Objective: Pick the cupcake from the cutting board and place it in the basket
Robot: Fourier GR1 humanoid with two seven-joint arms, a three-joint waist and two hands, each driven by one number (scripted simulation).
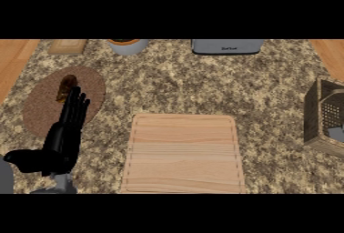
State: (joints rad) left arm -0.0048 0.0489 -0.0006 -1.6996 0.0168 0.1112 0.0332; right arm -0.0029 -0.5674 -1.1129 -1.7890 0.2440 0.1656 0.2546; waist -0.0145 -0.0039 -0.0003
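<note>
Cupcake (67,86) is taken to be the small dark-brown thing seen well to the left of the pale board (181,152) and somewhat beyond it. It rests on a round brown board (40,113), near that board's far rim. It is not seen on the pale board, and it is not in the basket (321,119), which stands on the surface (181,82) to the right of the pale board, at the view's edge.

The left hand (69,120) is seen left of the pale board, over the round board, with its fingers straight and slightly spread and nothing held. Its thumb is stuck out sideways, away from the pale board. The fingers are pointed away from the robot and straight at the cupcake, and the fingertips are drawn up to the cupcake's near end. Whether they touch it cannot be told.

As it shows, the cupcake looks longer than it is wide, with its long axis run nearly in line with the fingers and tilted a little. A grasp would therefore be met end-on, so the fingers would probably have to be carried over or round it before they could be closed.

The right hand is not in view, so the left hand is the only one seen near the cupcake. The basket lies on the opposite side of the pale board, so a long carry across that board is judged to be called for.
</note>
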